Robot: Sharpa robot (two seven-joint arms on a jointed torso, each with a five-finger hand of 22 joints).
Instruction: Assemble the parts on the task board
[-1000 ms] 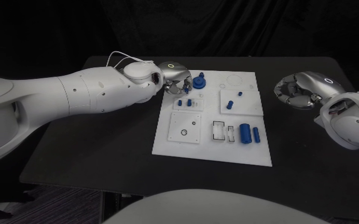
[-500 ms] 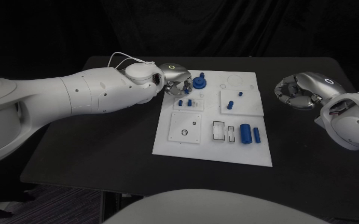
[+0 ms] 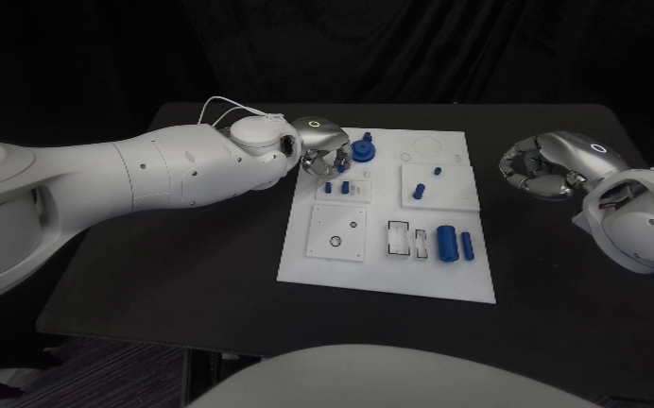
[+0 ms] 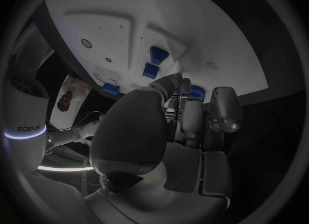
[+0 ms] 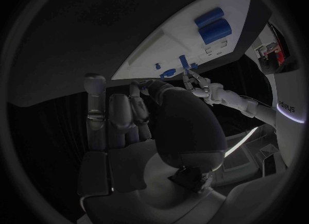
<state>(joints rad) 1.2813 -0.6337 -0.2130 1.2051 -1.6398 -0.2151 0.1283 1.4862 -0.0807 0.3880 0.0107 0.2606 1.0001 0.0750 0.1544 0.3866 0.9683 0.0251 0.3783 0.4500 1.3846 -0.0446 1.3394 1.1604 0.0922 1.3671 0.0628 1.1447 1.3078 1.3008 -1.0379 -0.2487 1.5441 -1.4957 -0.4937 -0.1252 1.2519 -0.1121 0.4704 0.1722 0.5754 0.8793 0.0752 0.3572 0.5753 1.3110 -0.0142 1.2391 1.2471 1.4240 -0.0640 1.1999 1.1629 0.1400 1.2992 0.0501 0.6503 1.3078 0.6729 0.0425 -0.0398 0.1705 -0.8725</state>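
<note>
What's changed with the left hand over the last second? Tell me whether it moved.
No. In the head view the left hand sits at the task board's far left corner, beside the low, round blue part, as it did before.

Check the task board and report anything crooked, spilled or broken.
Nothing stands out. The task board lies flat on the table, its blue parts sit tidily, the left hand is at its far left corner, and the right hand is off it.
</note>
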